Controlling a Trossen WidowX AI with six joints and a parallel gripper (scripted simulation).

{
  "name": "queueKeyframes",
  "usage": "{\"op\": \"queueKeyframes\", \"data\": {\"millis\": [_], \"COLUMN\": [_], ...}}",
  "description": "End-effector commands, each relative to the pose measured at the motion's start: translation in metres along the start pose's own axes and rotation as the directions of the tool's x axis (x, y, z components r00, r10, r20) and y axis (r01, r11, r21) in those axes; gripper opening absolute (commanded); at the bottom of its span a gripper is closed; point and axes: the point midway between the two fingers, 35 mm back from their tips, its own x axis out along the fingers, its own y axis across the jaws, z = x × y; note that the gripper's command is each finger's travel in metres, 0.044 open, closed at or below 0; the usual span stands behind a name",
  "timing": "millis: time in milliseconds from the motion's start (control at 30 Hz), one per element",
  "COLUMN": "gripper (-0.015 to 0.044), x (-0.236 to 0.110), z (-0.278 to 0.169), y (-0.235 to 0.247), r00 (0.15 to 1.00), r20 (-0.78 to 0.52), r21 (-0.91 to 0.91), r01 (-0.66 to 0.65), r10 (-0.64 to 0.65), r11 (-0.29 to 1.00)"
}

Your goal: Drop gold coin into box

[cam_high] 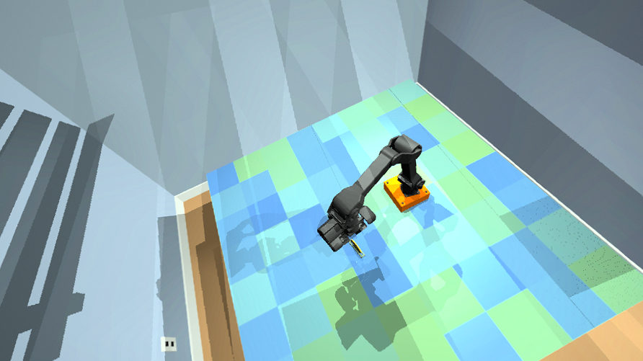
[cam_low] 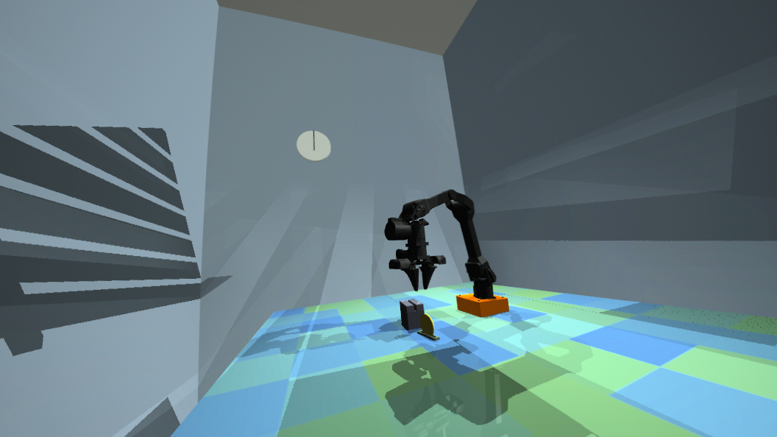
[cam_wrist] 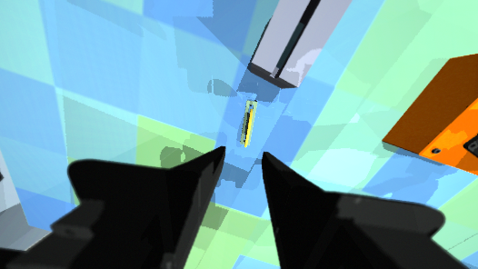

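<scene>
The gold coin [cam_high: 357, 248] [cam_low: 427, 324] [cam_wrist: 248, 124] stands on its edge in the dark-green holder [cam_low: 432, 337] [cam_wrist: 253, 108] on the chequered floor. The grey box [cam_low: 411, 313] [cam_wrist: 318, 32] stands just behind it, with its dark slot [cam_wrist: 294, 38] running along the lid. In the top view the arm hides the box. My gripper [cam_low: 423, 288] [cam_wrist: 243, 154] points straight down, well above the coin and the box. Its fingers stand partly apart with nothing between them. In the wrist view the coin lies just ahead of the fingertips, edge-on and roughly in line with the gap.
The arm's orange base [cam_high: 406, 197] [cam_low: 480, 305] [cam_wrist: 436, 118] sits a short way to the right of the box. The chequered floor ends at a strip of brown floor on the left, with grey walls close behind.
</scene>
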Motion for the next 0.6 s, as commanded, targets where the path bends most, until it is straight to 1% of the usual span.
{"op": "queueKeyframes", "data": {"millis": [0,100,233,400,500,567], "gripper": [0.0161,0.0161,0.0161,0.0161,0.0161,0.0161], "x": [0.004,0.006,0.037,0.04,0.053,0.054], "z": [-0.001,-0.003,-0.003,-0.003,-0.005,-0.005], "y": [-0.003,-0.003,-0.004,-0.004,-0.004,-0.004], "r00": [1.0,1.0,1.0,1.0,1.0,1.0], "r20": [-0.015,-0.016,-0.016,-0.016,-0.016,-0.016], "r21": [0.029,0.029,0.029,0.029,0.029,0.029], "r01": [0.018,0.018,0.018,0.018,0.018,0.018], "r10": [-0.017,-0.017,-0.017,-0.017,-0.017,-0.017], "r11": [0.999,0.999,0.999,0.999,0.999,0.999]}}
